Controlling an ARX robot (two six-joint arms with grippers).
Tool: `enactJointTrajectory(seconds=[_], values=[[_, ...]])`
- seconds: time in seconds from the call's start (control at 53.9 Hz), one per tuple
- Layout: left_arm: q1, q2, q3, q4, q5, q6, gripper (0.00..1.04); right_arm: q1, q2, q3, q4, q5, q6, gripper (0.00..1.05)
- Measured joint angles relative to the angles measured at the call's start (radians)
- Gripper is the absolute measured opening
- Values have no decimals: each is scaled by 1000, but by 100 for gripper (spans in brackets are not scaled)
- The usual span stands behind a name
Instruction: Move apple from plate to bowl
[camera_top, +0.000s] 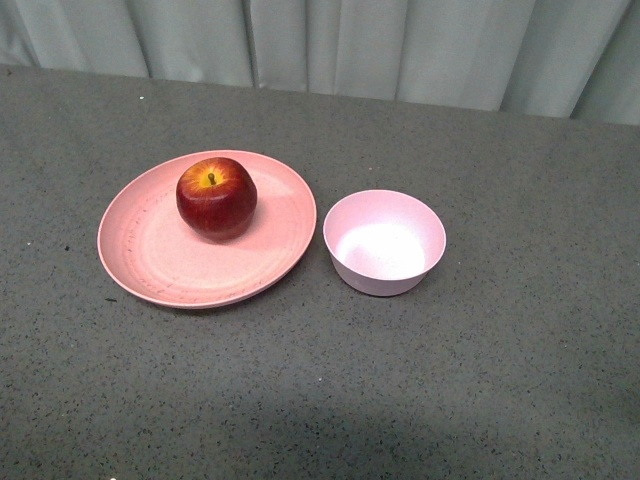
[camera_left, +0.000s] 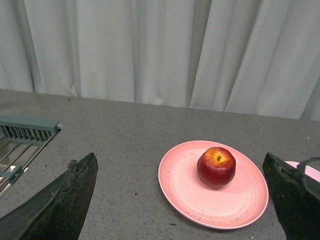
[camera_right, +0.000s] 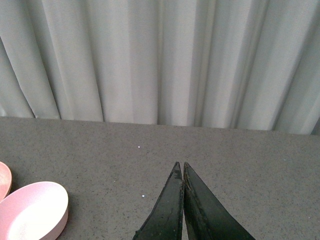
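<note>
The dark-red apple (camera_top: 216, 197) sits on the far half of the salmon-pink plate (camera_top: 160, 260), stem up. The pale pink bowl (camera_top: 384, 243) stands empty just right of the plate. Neither arm shows in the front view. In the left wrist view my left gripper (camera_left: 179, 156) is open wide, its dark fingers framing the plate (camera_left: 200, 200) and the apple (camera_left: 216, 167), well short of both. A sliver of the bowl (camera_left: 313, 172) peeks past one finger. My right gripper (camera_right: 180, 164) is shut with nothing in it, over bare table, the bowl (camera_right: 32, 207) off to its side.
A grey speckled tabletop (camera_top: 480, 380) carries everything, with a pale curtain (camera_top: 330, 40) along its far edge. A grey-green slatted rack (camera_left: 27, 129) lies at the table's edge in the left wrist view. A bit of the plate's rim (camera_right: 3, 181) shows beside the bowl.
</note>
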Motion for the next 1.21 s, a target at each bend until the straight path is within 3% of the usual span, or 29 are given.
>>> enactJointTrajectory(seconds=[0.427,1.114,1.206], values=[[0,0,0,0,0,0,98,0,-370,-18,-332,-3,0,1],[0,0,0,0,0,0,98,0,-654,-18,-611,-3,0,1],[0,0,0,0,-1,0,98,0,-789,-18,-774,-5,0,1]])
